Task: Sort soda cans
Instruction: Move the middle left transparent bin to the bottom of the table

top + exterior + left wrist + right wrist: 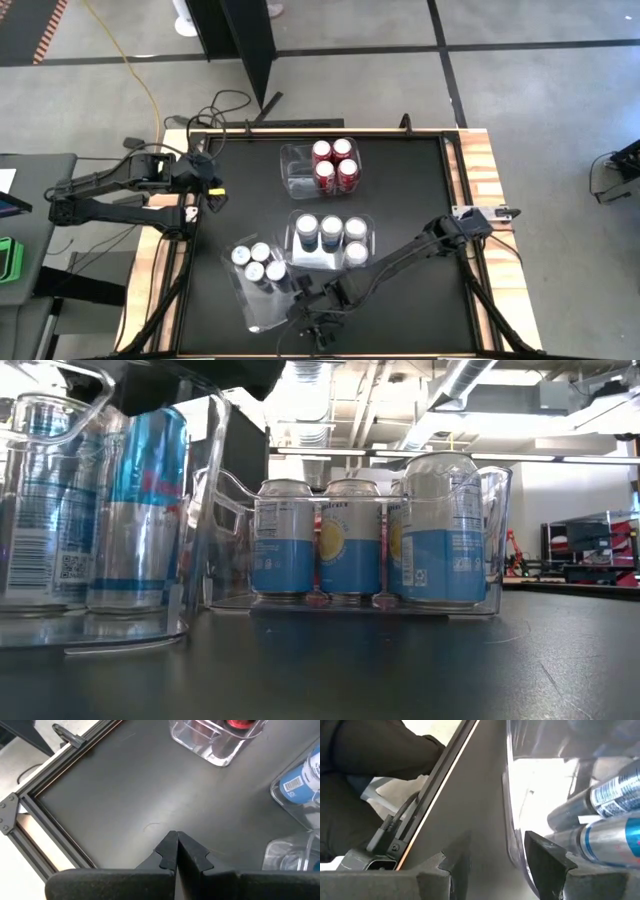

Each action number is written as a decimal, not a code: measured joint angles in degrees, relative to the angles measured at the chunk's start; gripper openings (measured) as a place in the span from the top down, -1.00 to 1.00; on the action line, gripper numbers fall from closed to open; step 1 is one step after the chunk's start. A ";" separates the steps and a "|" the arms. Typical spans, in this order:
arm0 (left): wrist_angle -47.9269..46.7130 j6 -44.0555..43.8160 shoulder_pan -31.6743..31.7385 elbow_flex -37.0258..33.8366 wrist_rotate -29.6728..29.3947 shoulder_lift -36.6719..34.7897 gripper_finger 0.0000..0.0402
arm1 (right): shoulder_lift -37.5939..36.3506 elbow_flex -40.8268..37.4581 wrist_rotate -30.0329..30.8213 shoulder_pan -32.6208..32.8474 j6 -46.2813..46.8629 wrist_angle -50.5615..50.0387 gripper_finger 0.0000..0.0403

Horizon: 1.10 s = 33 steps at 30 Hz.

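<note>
Already the black tabletop (pixel 400 200) carries three clear bins, and the sort looks almost finished. Four red cans (pixel 334 164) stand in the far bin (pixel 292 168), light-blue cans (pixel 332 236) fill the middle bin (pixel 296 232), and the silver-and-blue cans (pixel 260 264) sit in the near bin (pixel 256 316), which lies askew at the front edge. No can stands loose on the surface. The right claw (pixel 318 310) hangs low beside that near bin, its fingers apart; the wrist view shows the clear bin wall between them, so whether it grips the wall or merely straddles it, I cannot tell. Next, I judge, it should square the bin or let go and lift clear without tipping the cans. The left claw (pixel 176 851) waits pressed together at the left edge.
</note>
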 joint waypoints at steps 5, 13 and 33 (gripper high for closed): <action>-0.46 -0.53 0.00 0.00 2.35 0.00 1.00 | -0.12 0.05 0.71 0.48 1.97 -2.54 0.04; -2.69 -0.92 -0.39 -0.74 8.73 -0.04 1.00 | -0.20 0.11 0.70 0.88 3.14 -3.17 0.04; 7.15 -5.53 -6.60 -24.98 21.07 0.79 1.00 | -0.07 -0.07 6.13 -1.13 -3.14 5.43 -0.03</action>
